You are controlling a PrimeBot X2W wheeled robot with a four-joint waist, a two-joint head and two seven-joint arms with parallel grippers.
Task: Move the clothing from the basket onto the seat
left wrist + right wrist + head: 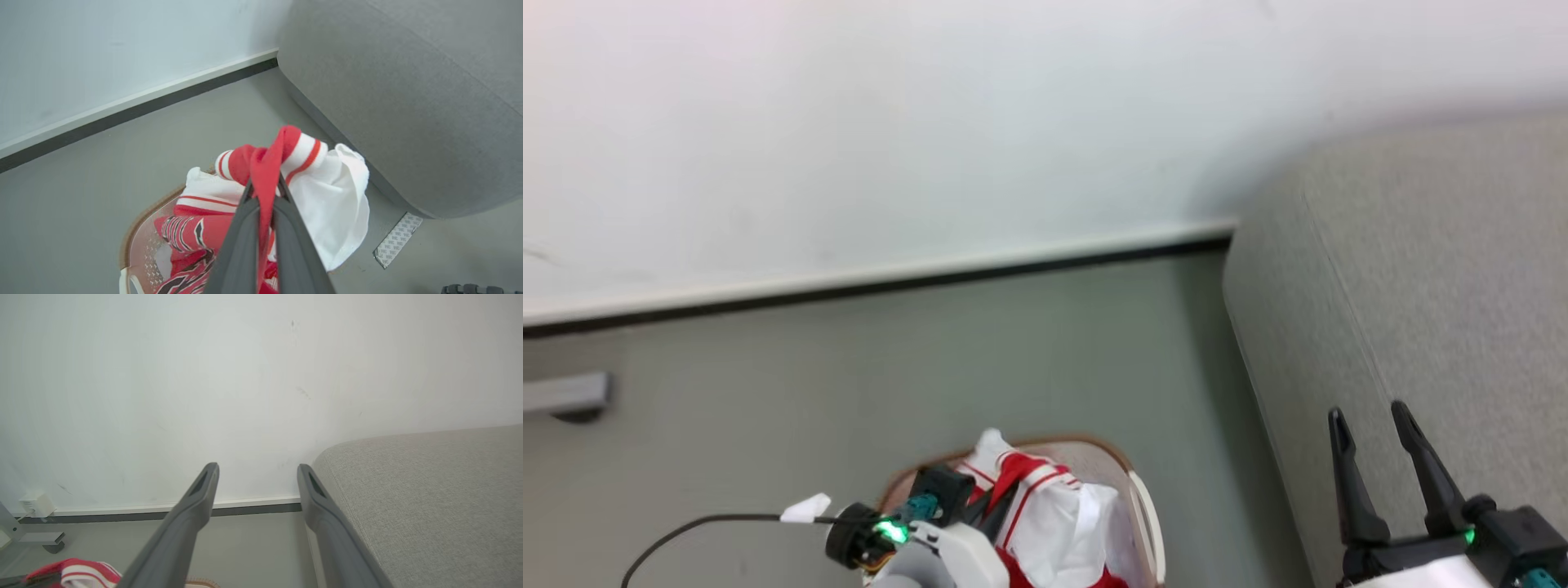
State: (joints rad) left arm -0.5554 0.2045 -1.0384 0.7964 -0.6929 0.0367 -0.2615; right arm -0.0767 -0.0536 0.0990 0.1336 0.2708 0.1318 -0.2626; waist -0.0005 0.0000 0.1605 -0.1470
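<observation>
The left claw (264, 184) is shut tight on a red band of the jersey (304, 153), which is pinched between its two dark fingers straight above the basket (130, 239). That band and a red-and-white striped edge are lifted above the basket's brown rim. The rest of the jersey, with its black-and-white lettering, lies down inside the basket. A white fold (335, 204) hangs from the lifted bunch over the side of the basket that faces the seat (408, 102). I cannot tell whether this fold is part of the jersey or a separate cloth.

The basket stands on the grey floor (81, 204). The big grey seat stands just to the right of the basket in the head view and rises higher than its rim, and the jersey hangs apart from it. A patch of patterned tape (396, 239) lies on the floor between the basket and the foot of the seat.

The right claw (257, 469) is wide open with nothing between its fingers. It is well apart from the basket, on the seat side, over the near part of the seat's top.

Beyond the basket the pale wall (931, 122) meets the floor along a white skirting board (890, 273) with a dark strip under it. A grey metal foot (564, 396) rests on the floor by that wall, well to the left of the basket
</observation>
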